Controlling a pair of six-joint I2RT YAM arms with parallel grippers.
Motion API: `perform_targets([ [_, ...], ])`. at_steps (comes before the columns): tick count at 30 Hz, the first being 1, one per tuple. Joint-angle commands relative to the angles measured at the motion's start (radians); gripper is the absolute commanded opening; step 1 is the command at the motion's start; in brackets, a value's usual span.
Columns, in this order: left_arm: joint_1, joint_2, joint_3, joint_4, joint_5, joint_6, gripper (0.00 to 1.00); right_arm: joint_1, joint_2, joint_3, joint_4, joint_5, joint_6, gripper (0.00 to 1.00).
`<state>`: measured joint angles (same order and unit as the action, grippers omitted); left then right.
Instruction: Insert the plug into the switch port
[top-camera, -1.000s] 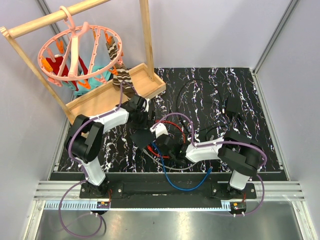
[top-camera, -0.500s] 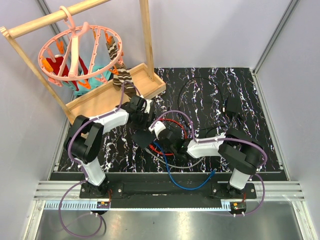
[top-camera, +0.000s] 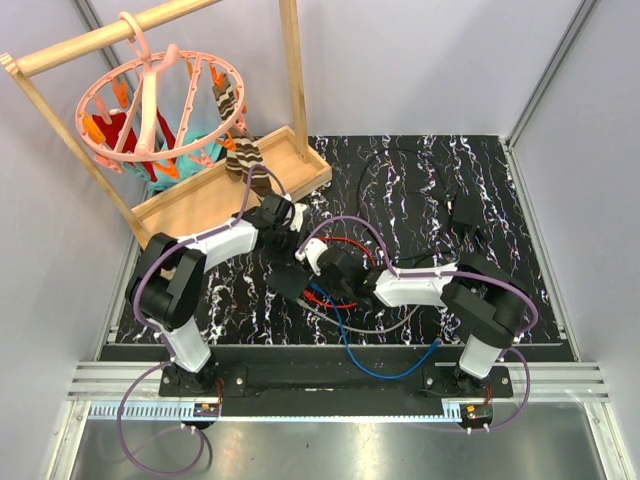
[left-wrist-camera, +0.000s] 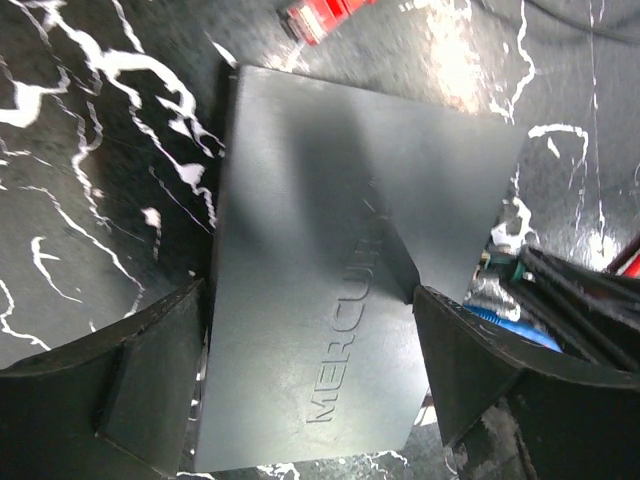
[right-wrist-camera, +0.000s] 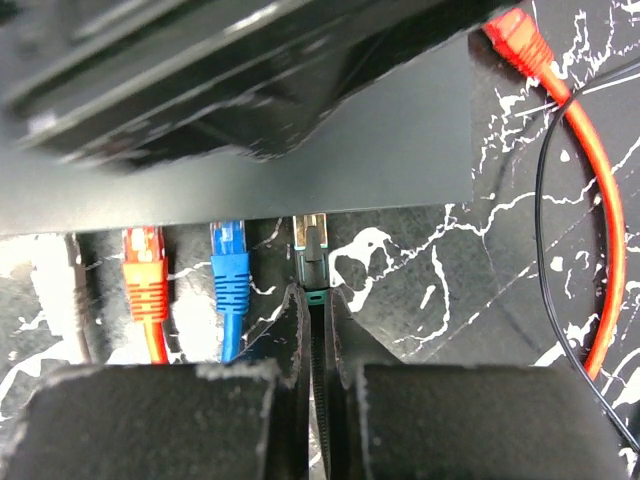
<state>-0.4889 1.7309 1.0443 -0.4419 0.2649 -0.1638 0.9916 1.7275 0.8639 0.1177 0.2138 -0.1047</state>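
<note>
nearby, orange plug (right-wrist-camera: 147, 283) and blue plug (right-wrist-camera: 231, 275) occupy switch ports.

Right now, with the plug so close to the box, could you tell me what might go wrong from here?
1. The plug in the right gripper looks only partly entered at the black box's edge; slight misalignment could jam or bend it.
2. The left gripper holds the box between its jaws, but a push may still slide the box.
3. The blue plug and orange plug sit close beside it; the fingers could snag them.
</note>
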Motion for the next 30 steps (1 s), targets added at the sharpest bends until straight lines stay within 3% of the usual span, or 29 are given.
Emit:
perform_targets([
  [1,-0.137,0.01,-0.061,-0.158,0.267,-0.029,0.82,-0.019,-0.016,0.136,0.349,-0.014,-0.02,0.0],
  [4,-0.137,-0.014,-0.078,-0.143,0.258,-0.036,0.82,-0.022,-0.017,0.147,0.358,-0.017,-0.032,0.0],
  [13,-0.056,-0.042,-0.02,-0.143,0.025,-0.036,0.84,-0.042,-0.051,0.015,0.3,-0.011,-0.046,0.04],
  [18,-0.028,-0.025,0.057,-0.15,-0.061,-0.037,0.88,-0.07,-0.121,-0.026,0.208,-0.011,-0.041,0.27],
  [24,-0.002,-0.065,0.08,-0.149,-0.151,-0.063,0.94,-0.079,-0.259,-0.075,0.093,0.054,-0.001,0.46],
  [30,0.013,-0.151,0.069,-0.149,-0.216,-0.095,0.99,-0.08,-0.431,-0.062,-0.171,0.113,0.158,0.67],
])
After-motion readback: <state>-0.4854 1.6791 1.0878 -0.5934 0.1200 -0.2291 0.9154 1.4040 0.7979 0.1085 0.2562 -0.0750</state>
